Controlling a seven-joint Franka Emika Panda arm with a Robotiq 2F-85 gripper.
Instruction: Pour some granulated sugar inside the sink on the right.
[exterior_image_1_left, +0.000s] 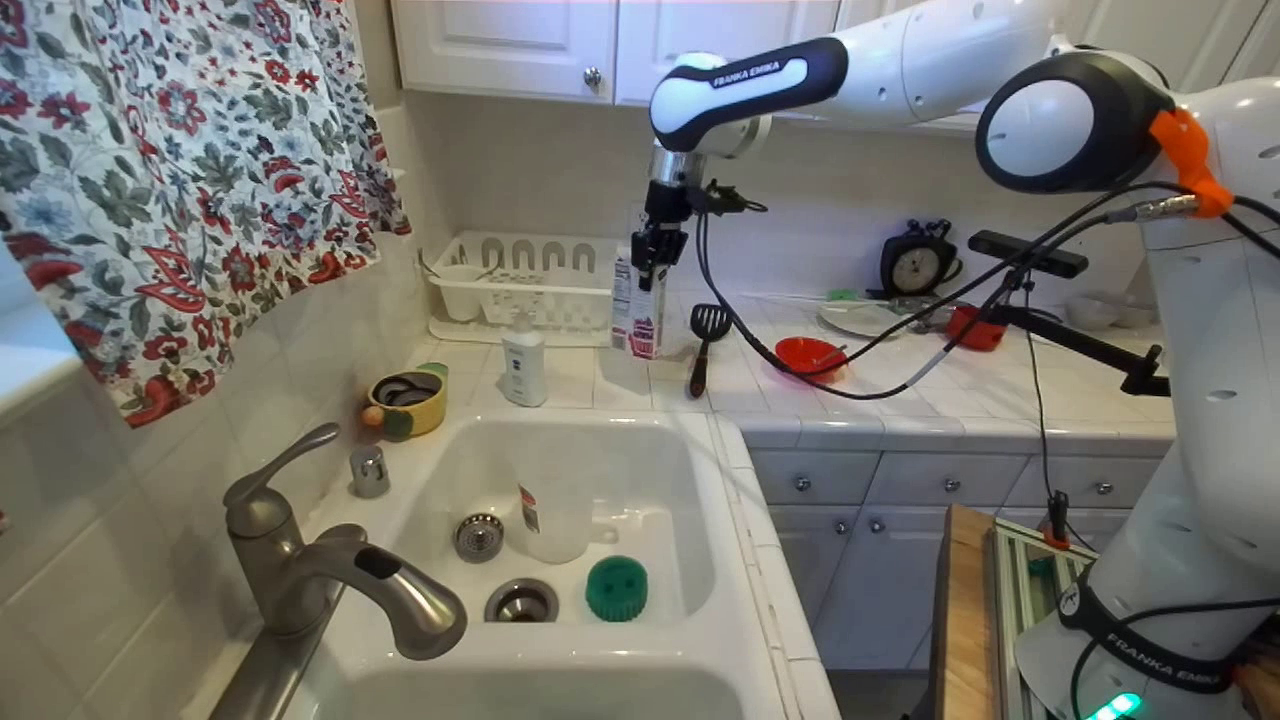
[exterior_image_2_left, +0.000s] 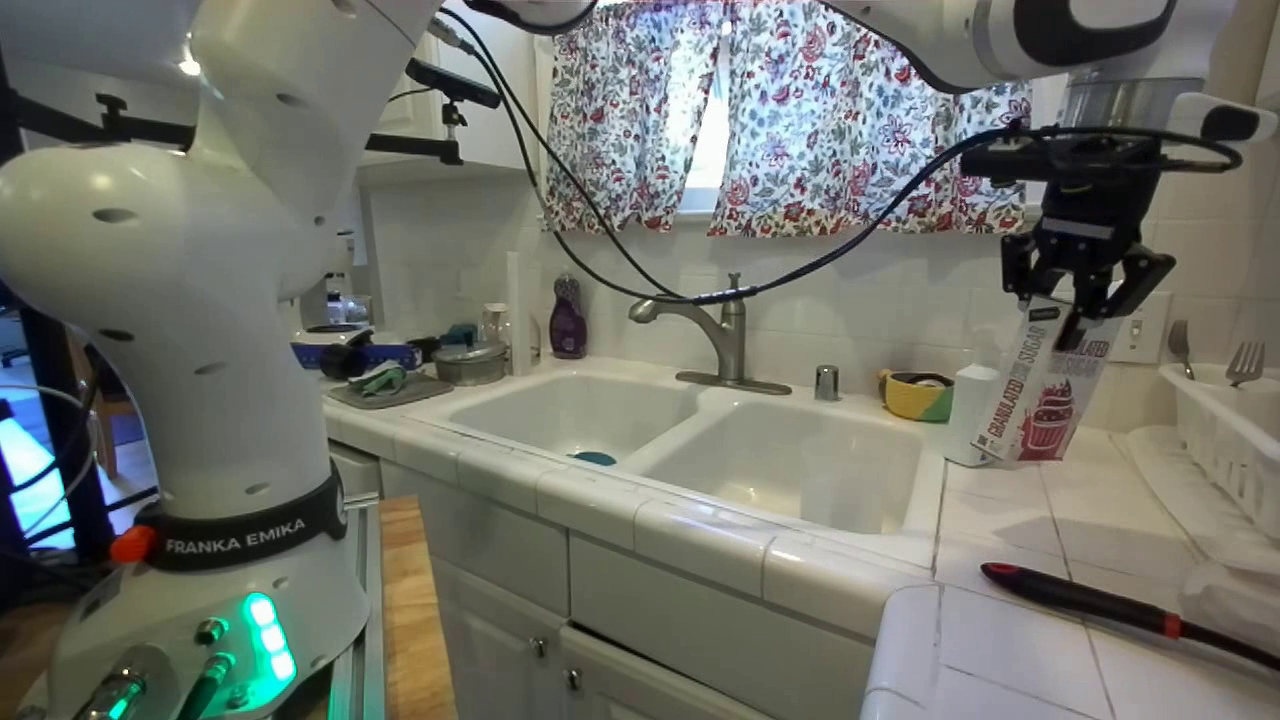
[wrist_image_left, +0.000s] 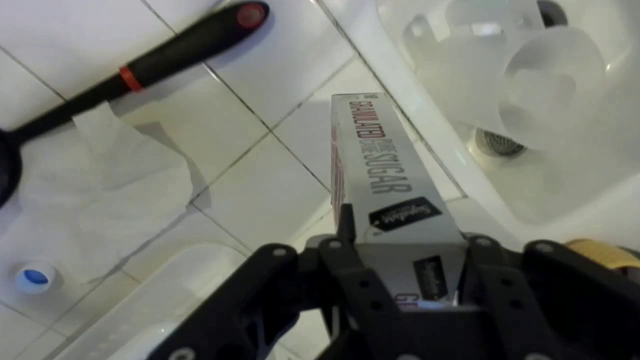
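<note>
Gripped high, not yet pouring

I'm working over the white tiled tabletop (exterior_image_2_left: 1010, 650), lower right in an exterior view. My arm (exterior_image_1_left: 1040, 135) reaches in from the upper right of an exterior view, wrist hanging down, which I judge leaves room to roll.

The double sink (exterior_image_1_left: 620, 650) takes the lower middle there. By "right" I understand the basin (exterior_image_2_left: 830, 460) right of centre in an exterior view, the one nearer my wrist.

At the right edge there, the dish rack (exterior_image_2_left: 1235, 430) presumably sits close by for drip-drying. Down in the basin, mid-frame in an exterior view, is a translucent jug (exterior_image_1_left: 560, 520); I'd aim past it.

The sugar carton (exterior_image_2_left: 1045, 400) hangs at the right of an exterior view. My jaws are closed on it from opposite sides, just under its top; I read that high hold as leaving the body free to swing. It tilts, foot leaning left toward the basin, so pouring should call for tipping the top down. It looks lifted off the tabletop; whether its top is open I can't tell.

The white pump bottle (exterior_image_1_left: 523, 365) stands just beside the basin's rim, left of the carton, likely kept for hand washing; I could clip it. The spatula (wrist_image_left: 200, 47), upper left in the wrist view, seems laid aside.
</note>
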